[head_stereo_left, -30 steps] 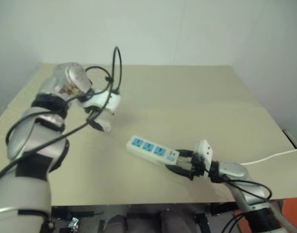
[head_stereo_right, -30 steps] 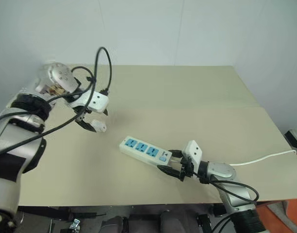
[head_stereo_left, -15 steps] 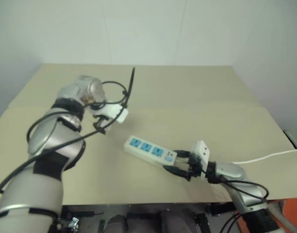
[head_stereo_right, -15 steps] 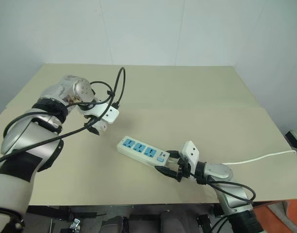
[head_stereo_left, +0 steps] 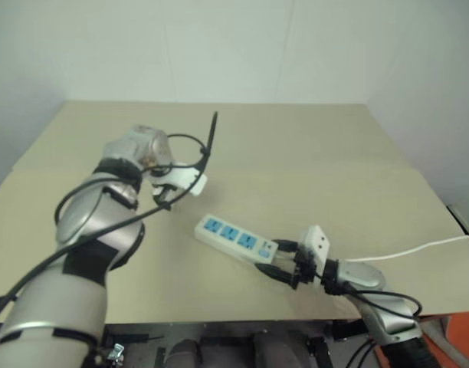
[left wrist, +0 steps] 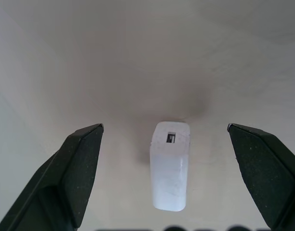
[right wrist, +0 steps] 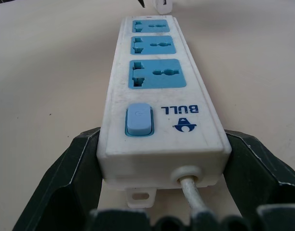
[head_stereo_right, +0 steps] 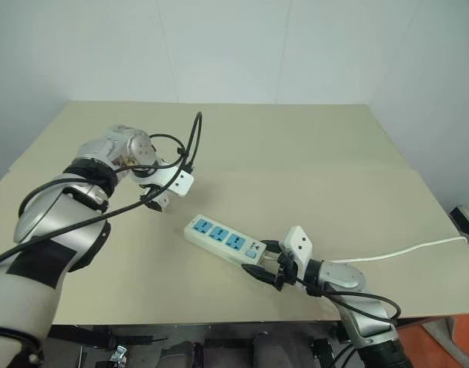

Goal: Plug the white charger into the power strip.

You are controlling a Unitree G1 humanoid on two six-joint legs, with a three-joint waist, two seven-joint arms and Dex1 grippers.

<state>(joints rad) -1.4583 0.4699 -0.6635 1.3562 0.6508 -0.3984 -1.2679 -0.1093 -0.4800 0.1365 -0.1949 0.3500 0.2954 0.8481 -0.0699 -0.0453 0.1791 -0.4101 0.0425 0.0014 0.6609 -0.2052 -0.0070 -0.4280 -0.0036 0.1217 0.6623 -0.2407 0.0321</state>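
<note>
Item one: white charger (left wrist: 170,173), lying flat on the beige tabletop (head_stereo_left: 311,153), well apart from the power strip. In my left wrist view it sits between the two black fingers (left wrist: 75,168) of my left gripper (left wrist: 174,130), which stand spread wide with clear gaps on both sides of the block; nothing gripped. From the head camera I see that gripper (head_stereo_right: 159,198) pointing steeply down over the spot, just beyond the strip's far end.

Item two: power strip (head_stereo_left: 234,238), long white bar with three blue socket faces and a blue switch (right wrist: 139,119), lying flat near the tabletop's front edge. Its thin white cord (head_stereo_left: 418,249) trails off to the right. My right gripper (head_stereo_left: 284,264) clasps the switch end, one finger (right wrist: 77,168) pressed against each long side.
</note>
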